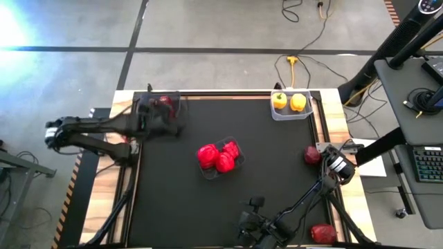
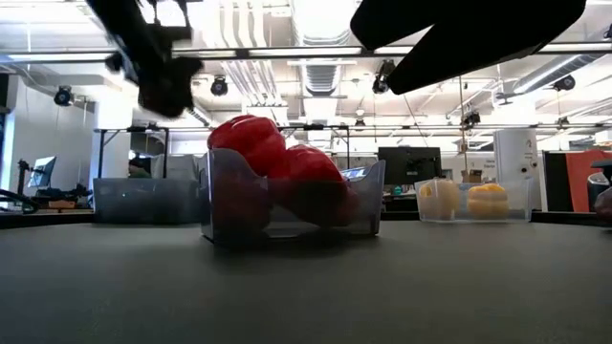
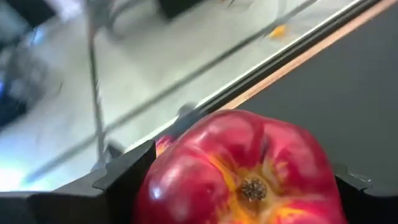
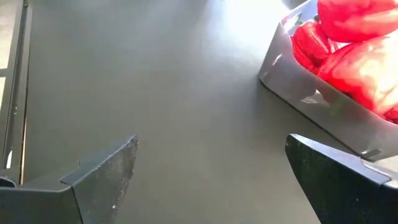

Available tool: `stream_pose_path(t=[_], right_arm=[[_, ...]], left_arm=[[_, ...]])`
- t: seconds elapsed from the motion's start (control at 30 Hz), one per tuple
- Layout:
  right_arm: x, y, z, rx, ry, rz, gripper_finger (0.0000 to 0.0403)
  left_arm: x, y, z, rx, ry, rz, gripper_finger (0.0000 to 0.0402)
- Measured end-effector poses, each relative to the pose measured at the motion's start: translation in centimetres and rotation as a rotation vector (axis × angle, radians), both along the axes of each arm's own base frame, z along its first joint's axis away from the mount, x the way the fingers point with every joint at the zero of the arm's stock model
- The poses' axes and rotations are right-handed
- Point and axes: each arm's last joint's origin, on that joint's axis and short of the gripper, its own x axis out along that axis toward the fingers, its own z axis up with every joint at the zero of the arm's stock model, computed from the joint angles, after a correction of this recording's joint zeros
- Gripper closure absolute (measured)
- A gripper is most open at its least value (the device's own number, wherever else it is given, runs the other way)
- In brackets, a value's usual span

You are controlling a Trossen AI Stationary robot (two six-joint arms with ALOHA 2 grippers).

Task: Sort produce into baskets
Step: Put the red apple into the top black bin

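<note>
My left gripper [image 1: 163, 105] is at the table's far left corner, over the dark smoky basket [image 1: 174, 99], and is shut on a maroon apple-like fruit [image 3: 239, 168]. In the low view this gripper [image 2: 164, 84] is well above the dark basket [image 2: 143, 199]. My right gripper [image 1: 252, 220] is open and empty at the near edge. In its wrist view [image 4: 211, 168] it faces the clear basket [image 4: 292, 81] of red bell peppers [image 1: 220, 158]. Two yellow peppers [image 1: 288, 102] lie in the far right basket [image 1: 277, 114]. My left gripper pinches the maroon fruit between its two fingers [image 3: 124, 180], one on each of its opposite sides [image 3: 155, 186]. The fruit's dimpled end [image 3: 253, 188] faces the wrist camera. The fruit is lifted clear of the table.
One loose maroon fruit [image 1: 311, 155] lies at the table's right edge and another [image 1: 322, 233] at the near right corner. The red pepper basket [image 2: 287, 205] stands mid-table. The right arm's base and cables [image 1: 336, 166] are at the right edge.
</note>
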Motion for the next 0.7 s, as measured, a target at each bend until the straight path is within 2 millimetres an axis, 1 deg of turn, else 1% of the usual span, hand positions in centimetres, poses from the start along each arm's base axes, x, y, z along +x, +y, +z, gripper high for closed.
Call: stream_pose_path(t=[0.07,0.17,0.23,0.3,0.43,0.53,0.63,0.7], right_arm=[[0.0,0.0,0.0,-0.002,0.001,-0.001,0.0003],[0.0,-0.1,-0.2,-0.005,0.004,-0.001,0.0003],[-0.1,-0.1,-0.3,-0.01,0.009,-0.001,0.0003],[-0.1,-0.2,-0.4,-0.01,0.01,-0.001,0.0003],[-0.2,-0.2,-0.6,-0.013,0.014,-0.002,0.0003],[-0.3,-0.3,-0.7,-0.007,0.014,-0.009,0.0003],[-0.4,-0.4,-0.9,-0.003,0.015,-0.016,0.0003],[-0.5,-0.5,-1.1,-0.002,0.017,-0.021,0.0003]], left_arm=[[-0.3,2.7,-1.2,-0.049,0.02,0.082,0.0098],[-1.3,6.1,-3.1,-0.114,0.002,0.18,0.0092],[-1.9,7.9,-4.1,-0.146,-0.048,0.235,0.0076],[-2.6,9.3,-5.2,-0.157,-0.083,0.287,0.0057],[-3.2,10.7,-6.8,-0.135,-0.129,0.351,0.0039],[-3.1,11.0,-7.6,-0.124,-0.148,0.355,0.0037],[-3.0,11.1,-7.8,-0.13,-0.133,0.351,0.0036],[-2.9,11.2,-7.5,-0.129,-0.123,0.345,0.0036]])
